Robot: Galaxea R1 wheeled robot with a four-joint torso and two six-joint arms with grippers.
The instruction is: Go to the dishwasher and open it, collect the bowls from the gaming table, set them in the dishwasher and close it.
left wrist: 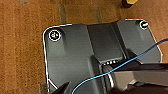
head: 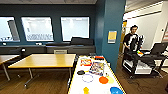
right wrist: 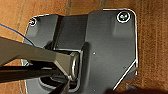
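I see a wood-topped table [head: 43, 60] on metal legs standing left, close beside the gaming table [head: 75, 83], smooth white top with yellow rim. On that top, left to right: a dark flat disc [head: 80, 72] near the left edge, a pale bowl [head: 87, 78] with bluish rim mid-top, a small yellow cup [head: 86, 89] at the near edge, flat game boxes [head: 96, 67] toward the far end, orange bowl [head: 103, 80] touching yellow bowl [head: 110, 80] by the right edge. Teal pillar [head: 110, 30] behind; a person [head: 130, 37] at a cart right. Brown wood-plank floor under both wrists. Jaws: cannot tell for either gripper.
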